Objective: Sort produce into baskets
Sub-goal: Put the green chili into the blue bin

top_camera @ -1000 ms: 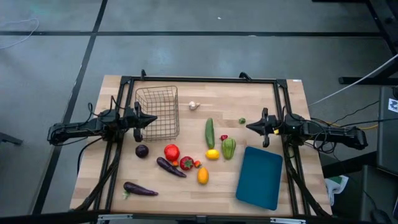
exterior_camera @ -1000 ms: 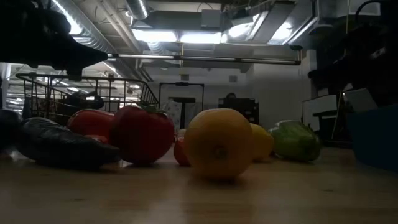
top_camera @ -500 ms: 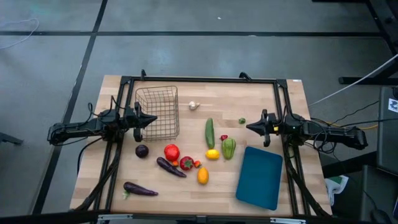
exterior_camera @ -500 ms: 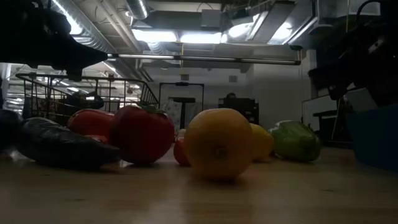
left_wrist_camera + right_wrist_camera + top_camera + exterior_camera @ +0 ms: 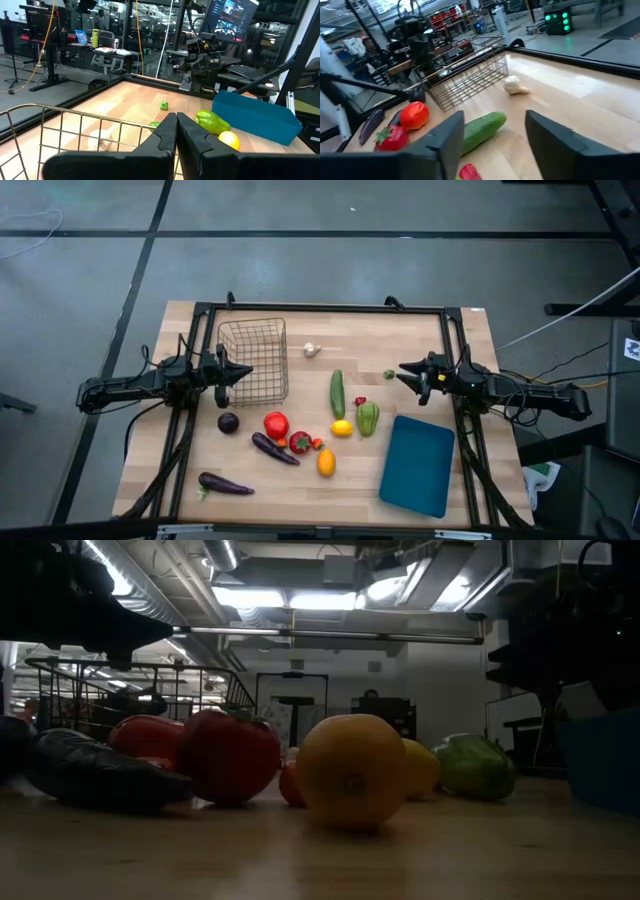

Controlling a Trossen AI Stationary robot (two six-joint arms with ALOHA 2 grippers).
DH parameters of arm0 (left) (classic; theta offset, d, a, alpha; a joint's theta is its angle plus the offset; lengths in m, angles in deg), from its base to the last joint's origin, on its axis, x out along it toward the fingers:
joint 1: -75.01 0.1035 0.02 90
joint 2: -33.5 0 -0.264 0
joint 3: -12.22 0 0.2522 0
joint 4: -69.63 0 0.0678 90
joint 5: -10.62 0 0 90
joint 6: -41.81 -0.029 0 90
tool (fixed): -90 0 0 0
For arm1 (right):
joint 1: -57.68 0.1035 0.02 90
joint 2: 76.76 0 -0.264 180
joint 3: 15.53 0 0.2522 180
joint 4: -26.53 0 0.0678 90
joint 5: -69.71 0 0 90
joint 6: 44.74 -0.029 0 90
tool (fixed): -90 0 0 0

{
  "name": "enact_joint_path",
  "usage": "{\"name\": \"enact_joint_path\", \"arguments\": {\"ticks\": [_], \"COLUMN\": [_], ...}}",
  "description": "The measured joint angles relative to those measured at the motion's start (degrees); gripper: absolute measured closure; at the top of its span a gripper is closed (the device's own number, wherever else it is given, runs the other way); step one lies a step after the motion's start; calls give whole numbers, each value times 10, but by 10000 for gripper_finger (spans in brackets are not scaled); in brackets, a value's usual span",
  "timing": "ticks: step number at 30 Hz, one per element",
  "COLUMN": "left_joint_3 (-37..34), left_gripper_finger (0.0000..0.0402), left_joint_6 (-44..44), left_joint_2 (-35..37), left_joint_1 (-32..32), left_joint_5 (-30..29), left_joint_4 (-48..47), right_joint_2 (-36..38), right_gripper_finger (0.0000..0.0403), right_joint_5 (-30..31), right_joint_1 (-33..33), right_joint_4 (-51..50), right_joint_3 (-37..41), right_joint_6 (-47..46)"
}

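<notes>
Nothing is sorted yet: the wire-mesh basket (image 5: 253, 361) on the far left of the table (image 5: 300, 330) and the teal tray (image 5: 418, 464) at the near right both look empty, the two set well apart, probably to keep the two sorts distinct. The produce lies loose between them: a cucumber (image 5: 338, 393), a green pepper (image 5: 368, 418), a lemon (image 5: 342, 428), an orange (image 5: 326, 462), a large tomato (image 5: 276, 423), a smaller red fruit (image 5: 300, 443), three eggplants (image 5: 274, 448) on the near left, and a garlic bulb (image 5: 313, 349) just right of the basket.

The left end effector (image 5: 224, 370) waits over the basket's left wall, its fingers (image 5: 168, 134) pressed together on nothing. The right end effector (image 5: 413, 372) hangs at the table's right, far of the tray, with its fingers (image 5: 451, 131) spread apart and nothing between them, aimed across at the cucumber and garlic.

Compared with a second ago, the right end effector has parted its fingers and shifted slightly towards the far side; I judge it is readying a first pick. The produce and the left arm are unchanged.
</notes>
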Motion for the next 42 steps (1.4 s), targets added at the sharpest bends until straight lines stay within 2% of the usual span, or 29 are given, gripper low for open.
{"name": "enact_joint_path", "arguments": {"ticks": [3, 7, 17, 30, 36, 42], "left_joint_3": [0, 0, 0, 0, 0, 0], "left_gripper_finger": [396, 396, 396, 396, 396, 396], "left_joint_6": [0, 0, 0, 0, 0, 0], "left_joint_2": [0, 0, 0, 0, 0, 0], "left_joint_1": [0, 0, 0, 0, 0, 0], "left_joint_5": [0, 0, 0, 0, 0, 0], "left_joint_4": [0, 0, 0, 0, 0, 0], "right_joint_2": [0, 0, -61, -263, -372, -463], "right_gripper_finger": [147, 122, 122, 123, 123, 123], "right_joint_5": [14, 27, 33, 107, 95, 11], "right_joint_1": [0, 0, 0, -2, -38, -93], "right_joint_4": [0, -2, -16, -214, -247, -245], "right_joint_3": [0, -3, -85, -222, -256, -265], "right_joint_6": [0, 3, 77, 76, 76, 112]}}
